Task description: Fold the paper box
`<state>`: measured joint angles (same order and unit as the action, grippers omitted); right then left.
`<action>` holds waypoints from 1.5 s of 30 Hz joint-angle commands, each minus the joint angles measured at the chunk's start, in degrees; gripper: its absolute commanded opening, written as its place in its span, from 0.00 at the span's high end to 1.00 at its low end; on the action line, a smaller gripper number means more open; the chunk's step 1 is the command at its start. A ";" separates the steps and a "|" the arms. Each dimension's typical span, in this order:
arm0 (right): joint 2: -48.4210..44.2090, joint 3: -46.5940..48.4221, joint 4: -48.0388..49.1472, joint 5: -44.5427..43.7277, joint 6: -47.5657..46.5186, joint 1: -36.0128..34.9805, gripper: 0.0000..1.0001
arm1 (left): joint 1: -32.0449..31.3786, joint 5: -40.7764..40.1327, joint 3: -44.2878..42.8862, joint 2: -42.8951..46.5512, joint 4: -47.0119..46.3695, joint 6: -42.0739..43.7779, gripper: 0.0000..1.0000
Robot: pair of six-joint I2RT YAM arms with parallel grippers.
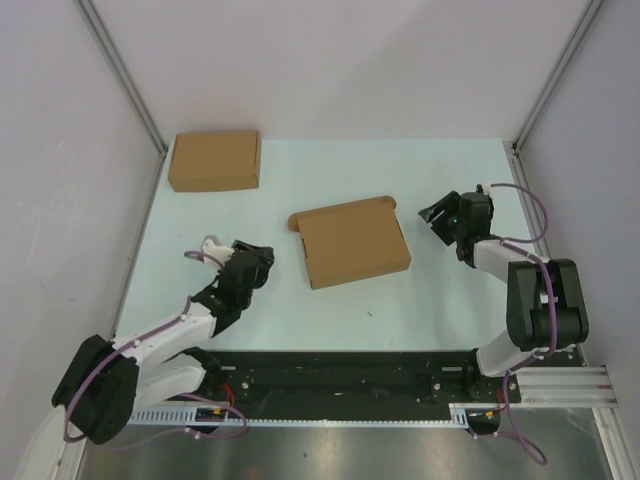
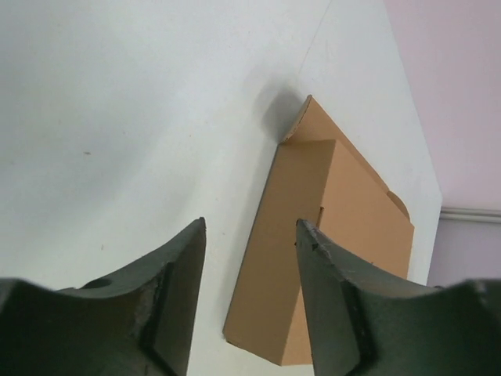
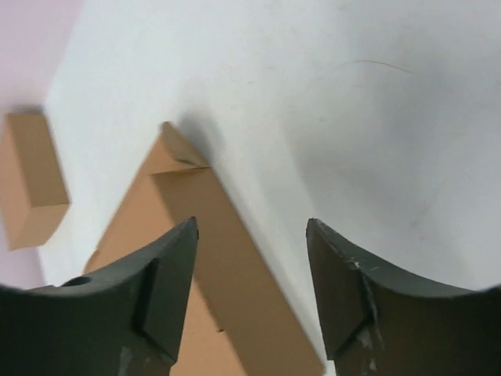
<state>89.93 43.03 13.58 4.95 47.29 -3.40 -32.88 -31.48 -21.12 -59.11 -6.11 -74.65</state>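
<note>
Pincers gape empty: left pincer, right pincer flanking the paper box; second box escapes left wrist view.

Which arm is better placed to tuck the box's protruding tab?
Probably left: the left tool, open, sits nearer the tab on the paper box; the right tool is off the opposite side.

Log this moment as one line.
paper box: partly folded, mid-table | left gripper: open, empty | right gripper: open, empty | other box: far left
</note>
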 commanded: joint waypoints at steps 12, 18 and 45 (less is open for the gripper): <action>14.03 15.67 4.18 11.14 -7.73 -4.51 0.30 | 6.25 28.58 -9.89 -27.09 -29.75 13.39 0.27; 18.26 18.58 1.53 9.47 -10.90 -5.21 0.30 | 6.34 32.62 -16.40 -33.95 -27.05 15.50 0.27; 7.90 16.30 5.14 10.25 -16.35 -13.12 0.76 | 6.43 39.31 -22.03 -31.95 -33.97 27.10 0.62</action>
<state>104.20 59.94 17.45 10.41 30.98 -12.60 -25.50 1.76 -41.67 -96.88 -29.87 -49.84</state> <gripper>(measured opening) 0.347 0.438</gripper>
